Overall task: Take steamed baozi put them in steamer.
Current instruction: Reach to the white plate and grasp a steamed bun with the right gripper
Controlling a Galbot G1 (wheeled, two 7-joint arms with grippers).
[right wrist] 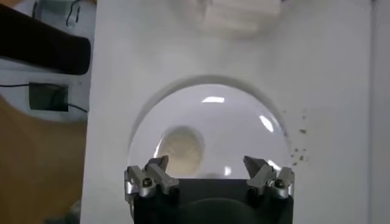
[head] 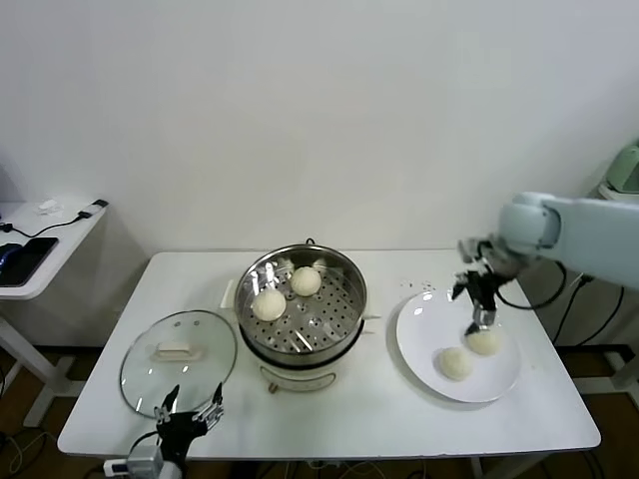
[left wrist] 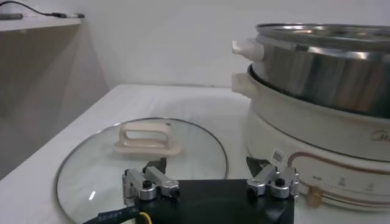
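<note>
The steamer [head: 344,299] stands mid-table with two baozi [head: 268,304] [head: 306,281] on its perforated tray. Its steel wall also shows in the left wrist view [left wrist: 323,61]. Two more baozi [head: 455,363] [head: 484,342] lie on a white plate [head: 424,324] to the right. My right gripper [head: 480,317] is moving, open, well above the plate, over the farther-right baozi. In the right wrist view the gripper [right wrist: 206,164] is open and empty, and one baozi [right wrist: 181,149] lies on the plate [right wrist: 237,122] near one fingertip. My left gripper [head: 188,409] is parked open at the table's front left.
A glass lid [head: 178,359] with a cream handle lies flat left of the steamer, just beyond the left gripper [left wrist: 207,165]; it also shows in the left wrist view [left wrist: 91,176]. A side table [head: 40,235] with cables stands at far left.
</note>
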